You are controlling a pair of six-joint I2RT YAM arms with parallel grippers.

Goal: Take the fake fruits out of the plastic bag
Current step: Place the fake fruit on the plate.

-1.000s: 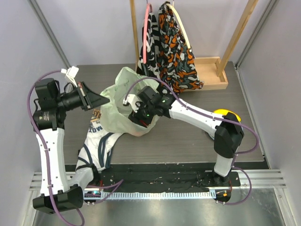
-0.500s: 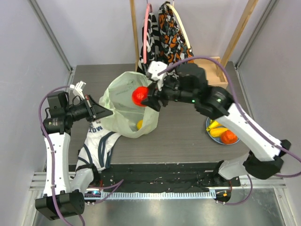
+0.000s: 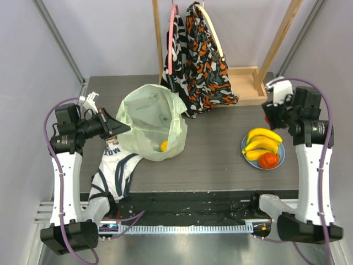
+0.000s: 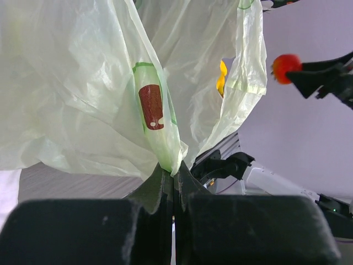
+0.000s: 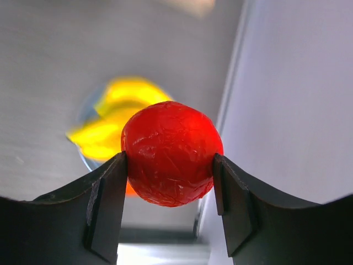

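Observation:
The pale green plastic bag (image 3: 149,113) stands open on the table, and my left gripper (image 3: 118,128) is shut on its left rim (image 4: 165,149), holding it up. One small yellow fruit (image 3: 164,146) lies inside the bag, showing through the film (image 4: 222,77). My right gripper (image 5: 171,165) is shut on a round red fruit (image 5: 171,152), held in the air at the far right (image 3: 269,115) just above and behind a blue plate (image 3: 281,150). On that plate lie yellow bananas (image 3: 263,138) and an orange-red fruit (image 3: 268,160). The left wrist view also catches the red fruit (image 4: 284,67).
A wooden rack (image 3: 248,83) with patterned cloths (image 3: 201,55) stands at the back. A white garment with navy stripes (image 3: 113,168) lies under the bag's left side. A grey wall runs close beside the right gripper (image 5: 298,99).
The right arm lifted the red fruit out of the bag and swung it right, over the plate. The left gripper kept its hold on the bag's rim.

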